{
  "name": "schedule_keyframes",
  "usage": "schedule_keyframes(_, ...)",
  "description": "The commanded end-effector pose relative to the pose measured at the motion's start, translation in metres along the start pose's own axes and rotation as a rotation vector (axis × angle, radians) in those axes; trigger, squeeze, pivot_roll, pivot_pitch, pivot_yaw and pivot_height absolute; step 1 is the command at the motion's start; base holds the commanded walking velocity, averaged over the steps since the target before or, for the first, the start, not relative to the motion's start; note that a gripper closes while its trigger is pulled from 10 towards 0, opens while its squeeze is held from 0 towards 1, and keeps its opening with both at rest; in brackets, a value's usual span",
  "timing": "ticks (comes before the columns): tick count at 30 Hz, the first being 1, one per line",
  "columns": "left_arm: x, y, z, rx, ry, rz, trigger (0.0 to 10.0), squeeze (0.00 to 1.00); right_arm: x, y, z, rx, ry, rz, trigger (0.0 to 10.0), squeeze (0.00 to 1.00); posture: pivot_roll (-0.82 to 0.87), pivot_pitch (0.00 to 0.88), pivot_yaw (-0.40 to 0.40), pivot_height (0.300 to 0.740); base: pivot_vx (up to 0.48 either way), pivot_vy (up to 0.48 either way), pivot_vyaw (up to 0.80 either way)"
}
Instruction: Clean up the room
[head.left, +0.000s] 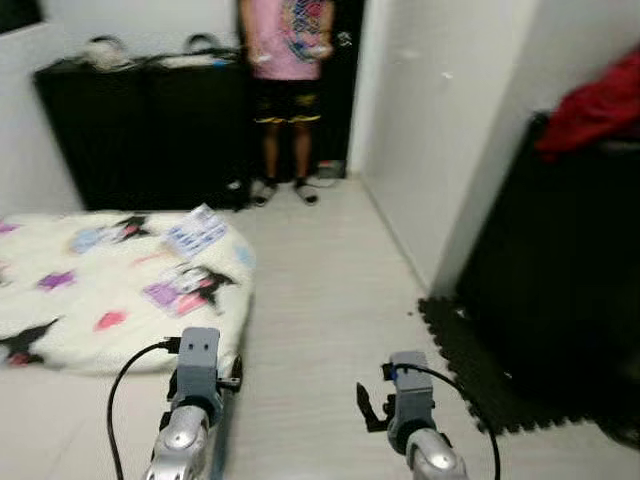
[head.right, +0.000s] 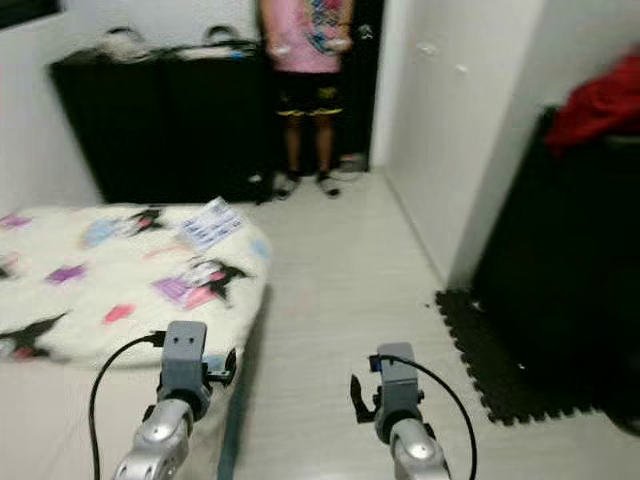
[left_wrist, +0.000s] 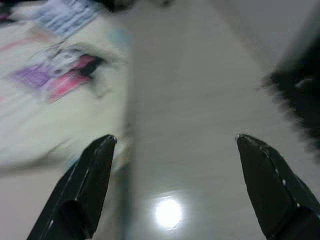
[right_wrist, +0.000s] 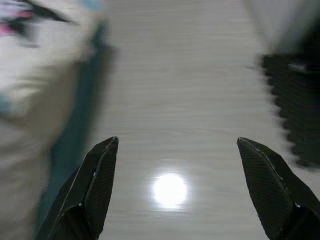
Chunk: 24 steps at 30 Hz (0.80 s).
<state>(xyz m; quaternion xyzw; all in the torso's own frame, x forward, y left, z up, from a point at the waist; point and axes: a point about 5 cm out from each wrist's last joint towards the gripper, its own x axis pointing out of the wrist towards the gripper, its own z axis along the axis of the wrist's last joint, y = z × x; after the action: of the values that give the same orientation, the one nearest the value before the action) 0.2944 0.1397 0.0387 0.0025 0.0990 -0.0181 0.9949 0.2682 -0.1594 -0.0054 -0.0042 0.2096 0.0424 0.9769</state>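
The person (head.left: 288, 60) by the dark cabinets (head.left: 150, 130) was cut off above the chest by the picture's top edge, and what the hands held was too small to tell. The red cloth (head.left: 598, 105) ran off the right edge. Both wrist views were smeared, blurring the patterned blanket (left_wrist: 55, 85) and the black foam mat (right_wrist: 295, 110).

Home bedroom, floor mattress (head.left: 110, 290) with patterned cover, dark cabinets (head.left: 150, 130)
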Motion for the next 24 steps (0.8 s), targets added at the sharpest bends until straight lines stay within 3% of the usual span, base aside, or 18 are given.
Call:
schedule_keyframes(1,-0.0034,0.0106,-0.0055,0.010,0.020,0.027,10.0,0.00,0.0039,0.0101,0.0080,0.018,-0.025,0.025,10.0,0.00,-0.03,0.019,-0.030,0.740,0.307,0.000,0.00)
schedule_keyframes(24,-0.0038,0.0127,-0.0051,0.024,0.019,0.023,10.0,0.00,0.0042,0.0126,0.0069,0.023,-0.016,0.027,10.0,0.00,-0.02,0.022,-0.026,0.740,0.303,0.000,0.00)
